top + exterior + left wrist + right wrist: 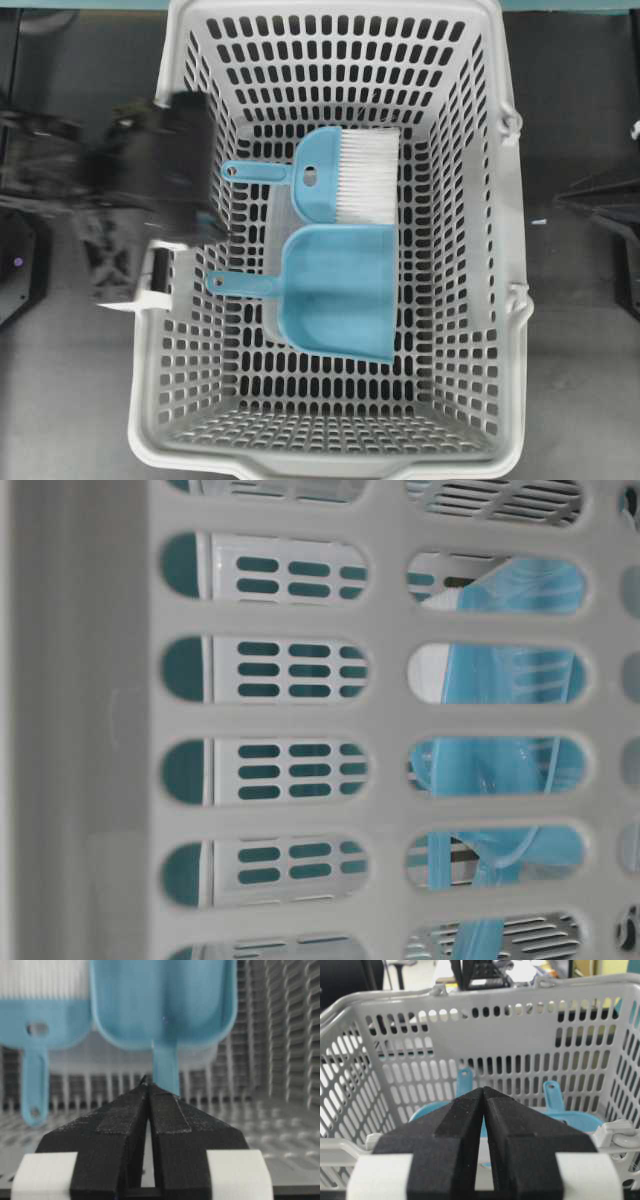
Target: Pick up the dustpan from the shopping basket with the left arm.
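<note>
The light blue dustpan (pixel 340 295) lies flat on the floor of the grey shopping basket (pixel 150 400), with its thin handle pointing left. My left gripper (pixel 205 215) is blurred at the basket's left wall, above the handle end. In the left wrist view the left gripper (pixel 148 1086) is shut and empty, and the dustpan (pixel 160 1000) lies ahead with its handle end hidden behind the right finger. My right gripper (pixel 484 1089) is shut and empty outside the basket's right wall. The dustpan (pixel 427 1110) shows beyond it, and also through the basket's slots in the table-level view (pixel 500 680).
A blue hand brush with white bristles (pixel 350 175) lies just behind the dustpan, its handle also pointing left; it shows in the left wrist view (pixel 45 1015) and the right wrist view (pixel 575 1120). The basket's high slotted walls surround both. Handle hinges sit on the right rim (pixel 515 295).
</note>
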Robot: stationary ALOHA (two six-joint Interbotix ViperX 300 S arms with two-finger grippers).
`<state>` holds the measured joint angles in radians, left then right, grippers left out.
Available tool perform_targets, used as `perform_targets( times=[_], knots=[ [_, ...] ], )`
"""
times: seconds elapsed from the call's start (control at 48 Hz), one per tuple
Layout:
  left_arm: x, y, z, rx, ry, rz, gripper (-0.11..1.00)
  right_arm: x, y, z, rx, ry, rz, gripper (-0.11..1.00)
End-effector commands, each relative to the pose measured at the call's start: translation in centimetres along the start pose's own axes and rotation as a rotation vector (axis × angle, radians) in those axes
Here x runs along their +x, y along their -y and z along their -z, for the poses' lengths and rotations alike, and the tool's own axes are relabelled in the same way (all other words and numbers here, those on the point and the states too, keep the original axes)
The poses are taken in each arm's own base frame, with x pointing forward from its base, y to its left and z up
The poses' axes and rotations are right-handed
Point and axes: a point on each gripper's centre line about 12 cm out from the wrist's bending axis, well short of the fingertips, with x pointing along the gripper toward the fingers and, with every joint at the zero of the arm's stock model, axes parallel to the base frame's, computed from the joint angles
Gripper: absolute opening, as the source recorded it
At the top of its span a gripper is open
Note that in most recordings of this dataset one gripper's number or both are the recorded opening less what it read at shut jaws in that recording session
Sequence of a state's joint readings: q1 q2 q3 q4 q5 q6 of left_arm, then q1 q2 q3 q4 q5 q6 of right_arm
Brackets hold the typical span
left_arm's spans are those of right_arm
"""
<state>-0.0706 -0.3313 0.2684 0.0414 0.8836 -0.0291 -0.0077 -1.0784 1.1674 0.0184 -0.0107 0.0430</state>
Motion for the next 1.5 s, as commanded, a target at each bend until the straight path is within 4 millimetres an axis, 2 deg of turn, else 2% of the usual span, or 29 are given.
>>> perform_targets(
  times=[0.0,0.104,0.229,0.271,0.333,0.521,0.563,0.625,0.98,1.146,1.313,1.396,1.48],
  knots=[
    [0.1,0.1,-1.7,0.006,-0.034,-0.002,0.00,0.0,0.0,-1.0,0.006,0.029,0.001,-0.01],
    [1.3,0.0,-1.9,0.007,-0.090,-0.005,0.00,0.0,0.0,-1.1,0.006,0.034,0.001,-0.01],
    [3.0,0.1,-1.1,0.005,-0.150,-0.005,0.01,-0.1,0.0,-1.1,0.008,0.046,0.001,-0.01],
    [3.5,0.2,-0.8,0.005,-0.167,-0.005,0.05,-0.1,0.0,-1.2,0.008,0.057,0.000,-0.01],
    [4.1,0.5,-0.4,0.009,-0.184,0.000,0.18,-0.2,0.0,-1.1,0.008,0.065,0.000,-0.01],
    [6.2,1.6,1.0,0.016,-0.247,0.013,0.74,-0.5,0.0,-1.1,0.008,0.084,-0.001,-0.01],
    [6.7,1.7,1.2,0.016,-0.263,0.014,0.83,-0.6,0.0,-1.0,0.008,0.086,-0.001,-0.01],
    [7.6,2.0,1.5,0.023,-0.281,0.018,0.90,-0.7,0.0,-1.0,0.008,0.089,-0.001,-0.01],
    [12.7,2.3,4.3,0.026,-0.388,0.015,0.90,-0.9,0.0,-0.5,0.008,0.083,-0.001,-0.01],
    [14.1,2.4,5.8,0.028,-0.429,0.014,0.90,-0.9,0.1,-0.3,0.009,0.077,-0.001,-0.01],
    [14.6,2.4,6.0,0.027,-0.413,0.015,0.87,-0.9,0.1,-0.1,0.012,0.072,-0.001,-0.01],
    [14.6,2.4,5.9,0.033,-0.406,0.018,0.76,-0.9,0.1,-0.1,0.019,0.071,0.001,-0.01],
    [14.5,2.5,6.0,0.045,-0.409,0.021,0.55,-1.0,0.1,-0.1,0.028,0.072,0.000,-0.01]
  ],
)
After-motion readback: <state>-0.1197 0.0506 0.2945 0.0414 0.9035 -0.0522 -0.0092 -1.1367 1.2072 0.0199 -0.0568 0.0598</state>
